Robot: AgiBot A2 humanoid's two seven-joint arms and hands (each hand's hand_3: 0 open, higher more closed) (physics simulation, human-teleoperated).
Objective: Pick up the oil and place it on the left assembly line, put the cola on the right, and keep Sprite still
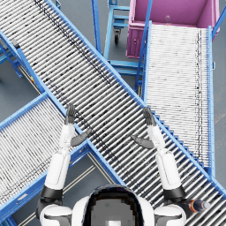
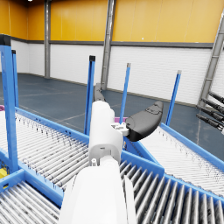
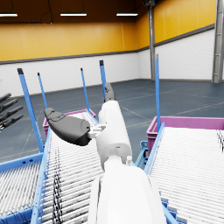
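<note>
My left robot hand (image 1: 72, 128) and right robot hand (image 1: 150, 130) hover over the middle roller conveyor (image 1: 110, 101), fingers spread, holding nothing. One dark, orange-ended bottle (image 1: 198, 205) lies on those rollers at 5 o'clock, near my right shoulder. I cannot tell which drink it is.

A middle conveyor (image 1: 101, 88) ran diagonally ahead. The left conveyor (image 1: 26, 137) lay beside it and the right conveyor (image 1: 176, 79) opposite, with a bin (image 1: 134, 42) at its far end. A bottle (image 1: 198, 205) lay on the middle conveyor, near right.
</note>
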